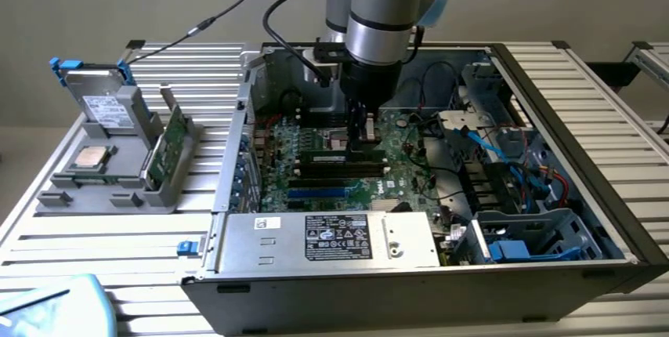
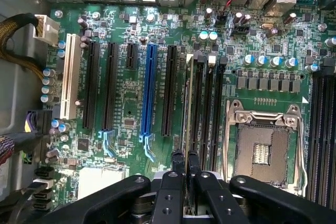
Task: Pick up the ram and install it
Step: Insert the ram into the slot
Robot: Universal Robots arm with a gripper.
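Slatted metal table (image 1: 105,235) carried the open computer case (image 1: 418,298). I saw the gripper (image 2: 185,156) low over the motherboard (image 2: 126,124), nearly closed, pinching the ram (image 2: 185,103) edge-on between its fingertips, beside the black slots (image 2: 210,108); whether it was seated I couldn't tell.

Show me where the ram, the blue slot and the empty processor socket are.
Ram (image 2: 186,108), wrist view, on its thin edge.
Blue slot (image 2: 150,87), wrist view, at mid-length.
Processor socket (image 2: 261,153), wrist view, on its centre.
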